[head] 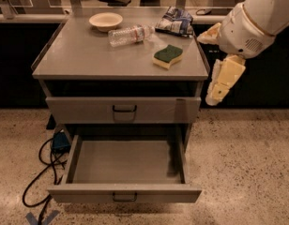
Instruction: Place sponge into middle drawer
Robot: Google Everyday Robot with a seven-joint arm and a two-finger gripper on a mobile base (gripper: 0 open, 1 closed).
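The sponge (167, 56), pale yellow foam with its dark green layer up, lies on the right part of the cabinet top. The middle drawer (125, 192) is pulled out wide below and its inside is bare. My gripper (214, 96) hangs fingers-down off the cabinet's right front corner, beside and above the top's edge, to the right of the sponge and apart from it. It holds nothing that I can see. The white arm (257, 22) reaches in from the upper right.
On the grey cabinet top (88, 60) are a cream bowl (105, 20), a clear plastic bottle (130, 34) on its side and a blue-and-white snack bag (175, 21). The drawer above (123, 109) is shut. A blue plug and black cables (53, 149) lie on the floor at left.
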